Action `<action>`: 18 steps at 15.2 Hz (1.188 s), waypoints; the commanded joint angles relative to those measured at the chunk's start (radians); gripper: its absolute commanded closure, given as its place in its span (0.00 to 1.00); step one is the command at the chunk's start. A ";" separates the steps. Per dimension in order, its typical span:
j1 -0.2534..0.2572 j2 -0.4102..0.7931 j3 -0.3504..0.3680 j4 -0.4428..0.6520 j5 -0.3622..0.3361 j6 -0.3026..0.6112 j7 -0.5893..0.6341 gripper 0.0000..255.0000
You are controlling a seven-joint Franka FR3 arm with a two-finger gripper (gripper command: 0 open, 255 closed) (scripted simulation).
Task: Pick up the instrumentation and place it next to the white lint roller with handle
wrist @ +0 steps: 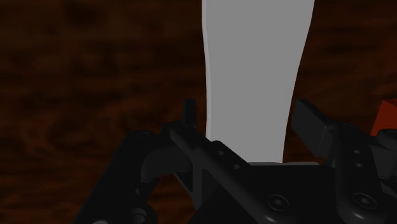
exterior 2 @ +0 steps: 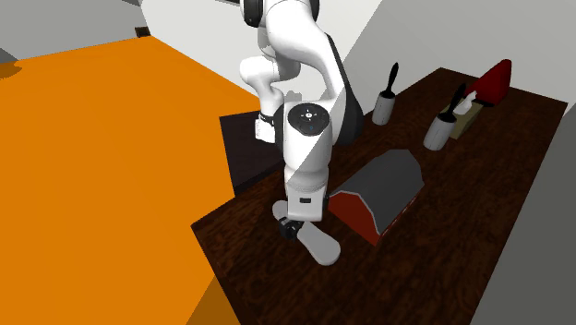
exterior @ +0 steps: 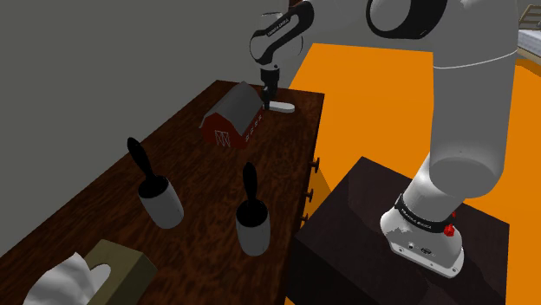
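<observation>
The dark wooden tabletop [exterior: 208, 186] carries a red barn [exterior: 236, 114], a flat grey piece [exterior: 283, 106], a grey roller [exterior: 161, 204], a second grey roller [exterior: 252, 229] and a tissue box [exterior: 104, 275].

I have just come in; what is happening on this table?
The white arm's black gripper sits low over a flat grey object at one end of the dark wooden table, beside a red barn. The object seems to lie on the table, not yet lifted. A grey lint roller and a second roller, both black-handled, stand farther along.

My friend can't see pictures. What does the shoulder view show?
A white robot arm holds its black gripper down at a flat grey object at the dark table's far end, beside a red barn. Nearer stand two grey black-handled rollers and a tissue box.
</observation>
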 commanded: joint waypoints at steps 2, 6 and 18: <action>0.000 0.000 0.000 0.000 0.000 0.000 0.000 1.00; 0.001 -0.013 -0.001 0.010 -0.003 -0.021 0.002 1.00; 0.004 -0.073 -0.008 0.087 -0.019 -0.158 0.015 1.00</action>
